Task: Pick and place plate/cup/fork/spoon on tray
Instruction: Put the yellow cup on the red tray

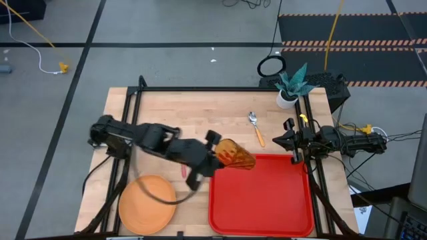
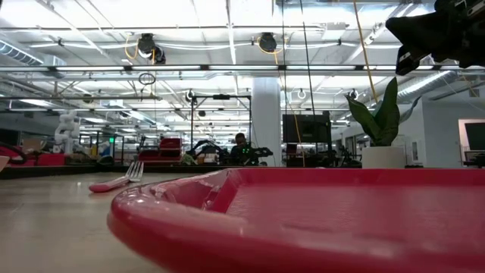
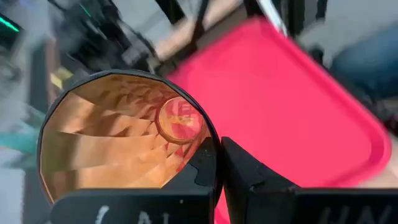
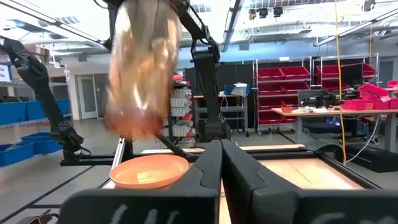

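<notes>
Amber and faceted, the one cup [image 1: 235, 155] hangs tilted over the tray's [image 1: 267, 207] far-left corner from above, my left gripper [image 1: 217, 157] pinching its rim; one plate [image 1: 147, 203], one spoon [image 1: 256, 128]. Low down, one fork [image 2: 117, 180] lies beside the tray. My right gripper [image 4: 219, 163] waits pressed together at the table's right edge.

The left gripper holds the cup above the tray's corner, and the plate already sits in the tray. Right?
Not quite. The left gripper does hold the cup above the tray's corner, but the high view shows the plate on the table beside the tray.
</notes>
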Available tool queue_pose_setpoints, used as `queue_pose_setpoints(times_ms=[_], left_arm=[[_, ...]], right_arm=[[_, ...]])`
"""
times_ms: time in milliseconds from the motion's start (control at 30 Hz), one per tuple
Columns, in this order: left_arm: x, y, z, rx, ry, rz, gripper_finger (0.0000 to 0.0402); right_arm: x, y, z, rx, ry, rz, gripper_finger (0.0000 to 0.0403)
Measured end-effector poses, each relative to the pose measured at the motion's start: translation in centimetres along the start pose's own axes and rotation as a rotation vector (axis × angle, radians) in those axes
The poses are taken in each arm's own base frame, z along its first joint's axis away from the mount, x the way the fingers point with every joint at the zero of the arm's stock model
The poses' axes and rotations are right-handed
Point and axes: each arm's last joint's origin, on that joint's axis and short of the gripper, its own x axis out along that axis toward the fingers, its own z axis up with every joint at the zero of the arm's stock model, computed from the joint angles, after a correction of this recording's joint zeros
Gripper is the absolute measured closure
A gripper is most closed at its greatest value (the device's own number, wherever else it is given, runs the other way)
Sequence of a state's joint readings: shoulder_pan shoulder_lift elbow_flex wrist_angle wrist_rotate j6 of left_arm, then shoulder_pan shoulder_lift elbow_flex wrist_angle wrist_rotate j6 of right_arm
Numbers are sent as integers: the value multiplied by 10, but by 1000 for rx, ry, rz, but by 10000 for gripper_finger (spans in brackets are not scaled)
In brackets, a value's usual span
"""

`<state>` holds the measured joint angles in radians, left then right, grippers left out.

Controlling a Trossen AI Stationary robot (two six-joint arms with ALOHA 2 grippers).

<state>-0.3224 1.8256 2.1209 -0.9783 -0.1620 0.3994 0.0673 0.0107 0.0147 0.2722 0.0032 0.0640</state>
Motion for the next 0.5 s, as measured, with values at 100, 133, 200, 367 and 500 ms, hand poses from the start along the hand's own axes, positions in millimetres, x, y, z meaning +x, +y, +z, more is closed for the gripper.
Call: queue_pose_setpoints(times_ms=[100,133,200,367,500], left_arm=[[26,3,-9,-12,98,-42,392],[34,3,-13,-19,126,-62,393],[47,1,-20,-32,187,-106,394],[77,-7,-35,-65,329,-161,391],[95,-13,-43,-88,393,-179,387]], right_arm=[[0,0,-1,0,5,0,403],[0,0,-1,1,9,-1,403],[0,0,-2,1,22,-1,403],[0,0,-4,2,43,-3,403],[0,0,-4,3,42,-3,403]])
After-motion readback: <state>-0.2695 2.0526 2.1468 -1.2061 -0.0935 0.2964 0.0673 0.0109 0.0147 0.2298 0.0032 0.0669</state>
